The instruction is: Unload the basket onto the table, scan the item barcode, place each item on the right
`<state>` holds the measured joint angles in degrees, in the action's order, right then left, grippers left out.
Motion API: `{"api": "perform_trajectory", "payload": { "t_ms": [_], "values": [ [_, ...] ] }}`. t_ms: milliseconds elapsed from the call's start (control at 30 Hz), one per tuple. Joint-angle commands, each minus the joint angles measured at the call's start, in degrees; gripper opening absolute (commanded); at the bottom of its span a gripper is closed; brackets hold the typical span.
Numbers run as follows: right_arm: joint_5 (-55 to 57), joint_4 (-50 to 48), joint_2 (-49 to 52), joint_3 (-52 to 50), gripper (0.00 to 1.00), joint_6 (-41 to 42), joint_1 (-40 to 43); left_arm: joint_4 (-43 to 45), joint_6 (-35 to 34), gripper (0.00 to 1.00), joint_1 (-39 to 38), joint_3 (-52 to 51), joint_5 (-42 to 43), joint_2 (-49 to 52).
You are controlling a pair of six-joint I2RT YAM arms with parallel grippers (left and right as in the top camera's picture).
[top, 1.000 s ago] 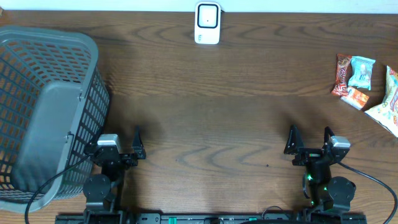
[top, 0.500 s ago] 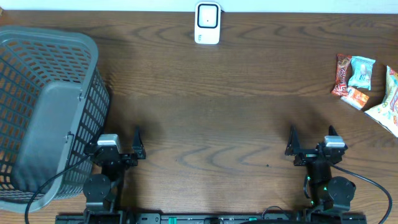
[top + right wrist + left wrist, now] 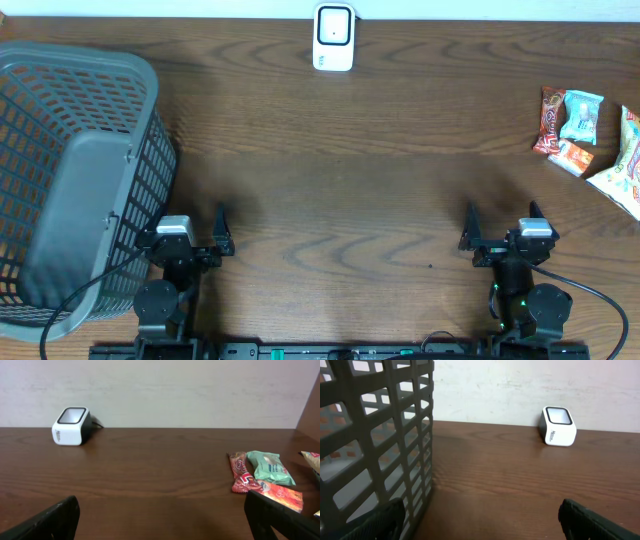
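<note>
— Has anything moved since a second ago?
— Only the right gripper: from overhead its wrist block sits a little further left and squarer. The left gripper is where it was.

— How do the jaws stand?
— Both pairs are spread wide and hold nothing. In each wrist view the dark fingertips show only at the bottom corners.

— Where are the items?
— The snack packets lie at the right edge of the table, towards the far corner. The scanner stands at the middle of the far edge.

— What does one view give that another lacks?
— The right wrist view shows a red bar, a teal packet leaning on it and an orange one, with the scanner far left. The left wrist view shows no packets, only the scanner.

— What stands in the way?
— The grey basket at the left edge; its lattice wall fills the left third of that view, just beside the gripper.
</note>
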<state>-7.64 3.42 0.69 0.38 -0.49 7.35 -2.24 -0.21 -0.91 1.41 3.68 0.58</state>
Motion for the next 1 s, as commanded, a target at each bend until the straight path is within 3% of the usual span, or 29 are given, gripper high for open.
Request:
{"api": "perform_trajectory", "payload": {
  "t_ms": [0, 500, 967],
  "values": [
    [1.2, 0.3, -0.3, -0.1, 0.99, -0.7, -1.4, -1.5, -0.9, 0.98, 0.3, -1.2, 0.1, -0.5],
    [1.1, 0.3, -0.3, -0.1, 0.99, -0.7, -8.4, -1.5, -0.9, 0.98, 0.3, -1.2, 0.1, -0.5],
    [1.1, 0.3, -0.3, -0.1, 0.99, -0.7, -8.6, -1.5, -0.9, 0.98, 0.3, -1.2, 0.1, -0.5]
  ]
}}
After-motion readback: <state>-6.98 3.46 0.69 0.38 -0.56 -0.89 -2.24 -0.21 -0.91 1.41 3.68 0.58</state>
